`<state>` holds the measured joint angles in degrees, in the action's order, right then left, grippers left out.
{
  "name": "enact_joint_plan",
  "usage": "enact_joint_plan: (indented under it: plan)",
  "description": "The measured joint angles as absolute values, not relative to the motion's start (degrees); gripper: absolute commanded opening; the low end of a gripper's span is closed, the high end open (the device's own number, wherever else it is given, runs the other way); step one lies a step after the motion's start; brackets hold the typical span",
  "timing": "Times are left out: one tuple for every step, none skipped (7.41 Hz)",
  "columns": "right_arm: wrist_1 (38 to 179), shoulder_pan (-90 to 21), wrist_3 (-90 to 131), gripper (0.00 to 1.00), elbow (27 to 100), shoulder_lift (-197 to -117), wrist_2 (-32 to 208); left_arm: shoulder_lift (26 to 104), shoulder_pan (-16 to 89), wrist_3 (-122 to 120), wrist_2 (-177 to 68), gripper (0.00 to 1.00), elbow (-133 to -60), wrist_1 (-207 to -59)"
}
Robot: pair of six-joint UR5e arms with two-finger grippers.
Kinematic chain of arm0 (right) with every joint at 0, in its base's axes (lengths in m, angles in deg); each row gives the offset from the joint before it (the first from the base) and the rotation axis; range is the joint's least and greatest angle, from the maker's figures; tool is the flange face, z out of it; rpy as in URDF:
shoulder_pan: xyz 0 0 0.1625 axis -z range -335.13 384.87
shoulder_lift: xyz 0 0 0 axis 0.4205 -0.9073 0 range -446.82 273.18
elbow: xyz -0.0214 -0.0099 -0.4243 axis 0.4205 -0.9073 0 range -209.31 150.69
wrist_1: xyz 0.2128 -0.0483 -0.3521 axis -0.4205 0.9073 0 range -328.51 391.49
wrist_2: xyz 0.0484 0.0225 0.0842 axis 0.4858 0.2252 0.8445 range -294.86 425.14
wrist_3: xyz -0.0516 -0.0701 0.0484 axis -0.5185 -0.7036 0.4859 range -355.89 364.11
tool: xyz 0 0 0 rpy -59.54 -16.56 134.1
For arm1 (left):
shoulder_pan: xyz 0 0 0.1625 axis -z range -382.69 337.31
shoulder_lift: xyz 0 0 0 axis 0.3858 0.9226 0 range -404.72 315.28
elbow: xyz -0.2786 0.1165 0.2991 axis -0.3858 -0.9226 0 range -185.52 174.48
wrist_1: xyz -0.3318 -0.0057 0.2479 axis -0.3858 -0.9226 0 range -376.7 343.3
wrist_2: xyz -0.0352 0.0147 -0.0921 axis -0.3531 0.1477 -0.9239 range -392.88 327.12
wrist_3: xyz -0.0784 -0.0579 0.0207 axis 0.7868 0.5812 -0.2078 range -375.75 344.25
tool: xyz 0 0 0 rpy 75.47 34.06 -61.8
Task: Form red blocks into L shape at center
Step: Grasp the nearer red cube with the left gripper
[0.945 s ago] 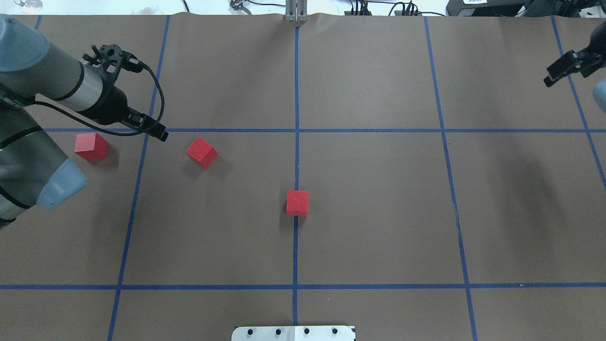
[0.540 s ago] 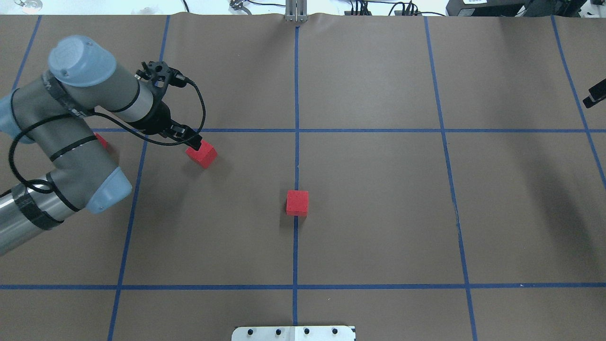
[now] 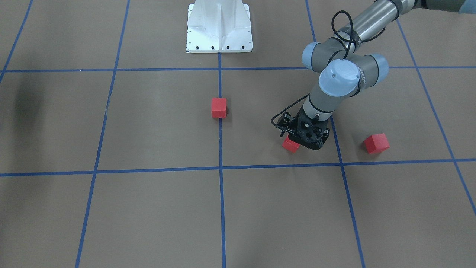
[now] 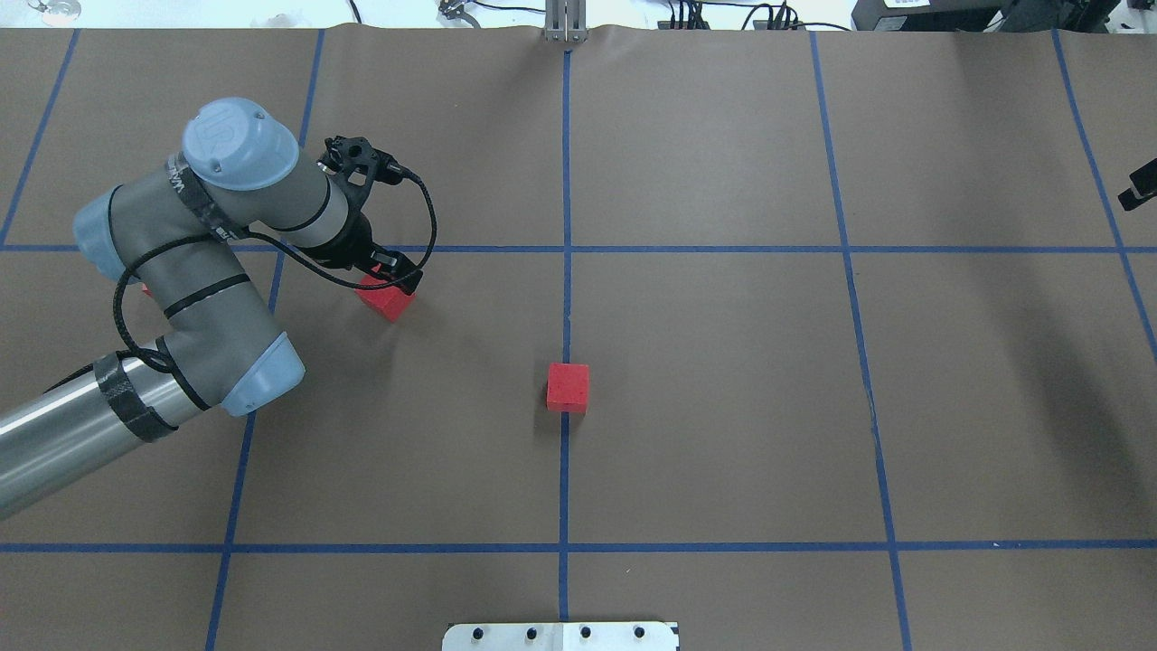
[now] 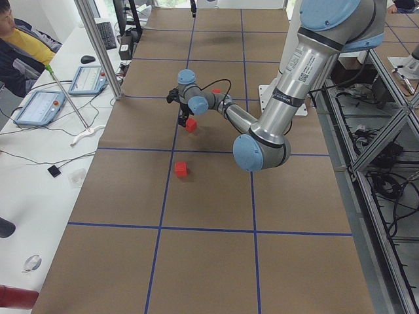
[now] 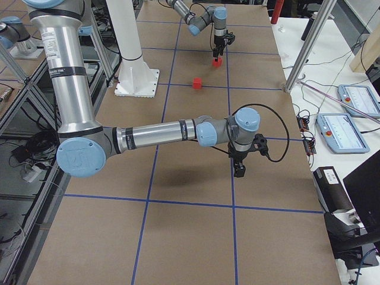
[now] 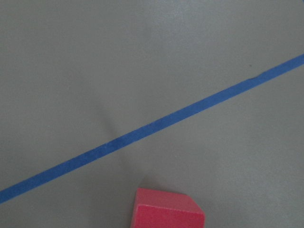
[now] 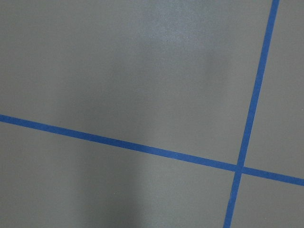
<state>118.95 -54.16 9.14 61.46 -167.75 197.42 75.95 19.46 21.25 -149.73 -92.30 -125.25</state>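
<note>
One red block (image 4: pixel 568 387) (image 3: pixel 219 107) sits on the middle vertical tape line (image 4: pixel 565 298) of the brown floor. A second red block (image 4: pixel 389 302) (image 3: pixel 290 145) lies tilted to the left, just below the horizontal tape line; its top also shows in the left wrist view (image 7: pixel 166 211). My left gripper (image 4: pixel 396 275) (image 3: pixel 305 140) points down right over it, jaws apparently open, nothing held. The third red block (image 3: pixel 376 143) lies further left, almost hidden behind the arm in the overhead view. My right gripper (image 4: pixel 1141 186) (image 6: pixel 239 169) hangs at the far right edge, only partly visible.
The white robot base (image 3: pixel 219 26) (image 4: pixel 560 637) stands at the table's near middle edge. A metal post (image 4: pixel 565 23) is at the far edge on the centre line. The left arm's elbow (image 4: pixel 239 145) looms over the left grid squares.
My left arm swung right from beside the leftmost block to directly over the tilted block. My right gripper drew back to the right edge. The blocks have not moved.
</note>
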Motion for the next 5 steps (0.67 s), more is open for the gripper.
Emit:
enact_joint_plan:
  plan:
    - [118.95, -54.16, 9.23, 0.99, 61.48, -167.71, 197.42, 75.86, 19.25, 21.0, -149.1, 0.92, -92.23, -125.1]
    - [118.94, -54.16, 9.27, 0.99, 61.48, -167.69, 197.42, 75.77, 19.01, 20.87, -148.86, 0.82, -92.21, -124.95]
    - [118.94, -54.17, 9.29, 0.99, 61.48, -167.68, 197.42, 75.81, 18.77, 20.79, -148.8, 0.67, -92.19, -124.48]
    - [118.95, -54.17, 9.29, 0.99, 61.48, -167.68, 197.42, 76.01, 18.58, 20.75, -148.83, 0.29, -92.24, -123.3]
    - [118.95, -54.16, 9.29, 0.99, 61.48, -167.68, 197.42, 76.23, 18.45, 20.75, -148.93, 0.08, -92.4, -122.01]
